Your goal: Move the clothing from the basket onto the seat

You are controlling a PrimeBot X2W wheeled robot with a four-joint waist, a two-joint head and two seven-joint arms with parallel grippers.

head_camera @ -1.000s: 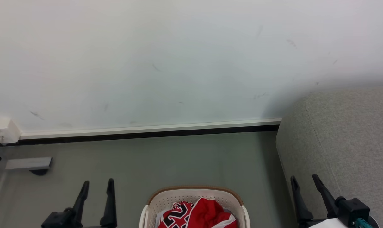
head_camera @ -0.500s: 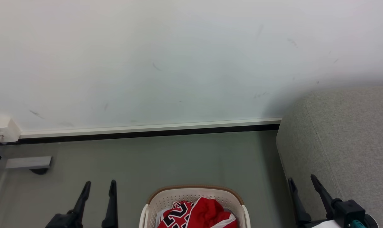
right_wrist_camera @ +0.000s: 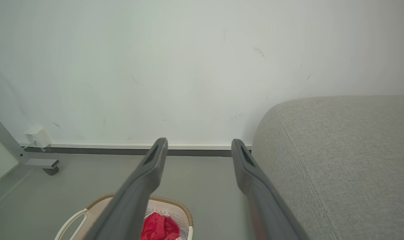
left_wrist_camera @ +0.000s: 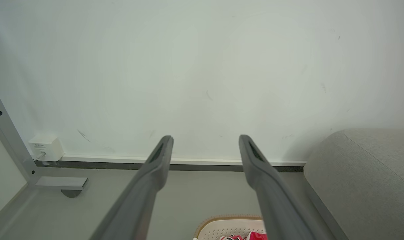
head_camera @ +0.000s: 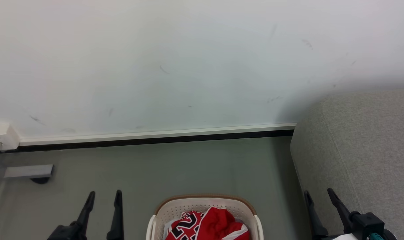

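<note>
- The left gripper (head_camera: pixel 105 192) hangs over the floor (head_camera: pixel 188 166) to the left of the basket. Its two dark fingers are parted, with nothing between them; the left wrist view shows the same empty gap (left_wrist_camera: pixel 205 138).
- The right gripper (head_camera: pixel 318 191) hangs to the right of the basket, in front of the left edge of the sofa. Its fingers are also spread and empty, as the right wrist view shows (right_wrist_camera: pixel 199 141).
- The basket (head_camera: pixel 205 198), cream-white with small holes and a brown rim, stands on the floor between the two grippers, well clear of the wall edge.
- The red jersey (head_camera: pixel 218 220) lies crumpled inside the basket, its black-and-white lettering turned up on the left. Neither gripper touches it.
- The grey sofa (head_camera: pixel 365 150) stands on the right side of the floor, near the basket. Its rounded end reaches back to the wall, and nothing lies on the part in view.
- At the far left corner of the floor a grey metal foot (head_camera: pixel 28 171) rests flat.
- A baseboard (head_camera: pixel 155 136) runs along the floor's far edge, with a small white box (head_camera: pixel 0 136) at its left end.
- The pale wall (head_camera: pixel 188 66) rises behind, lightly scuffed.
</note>
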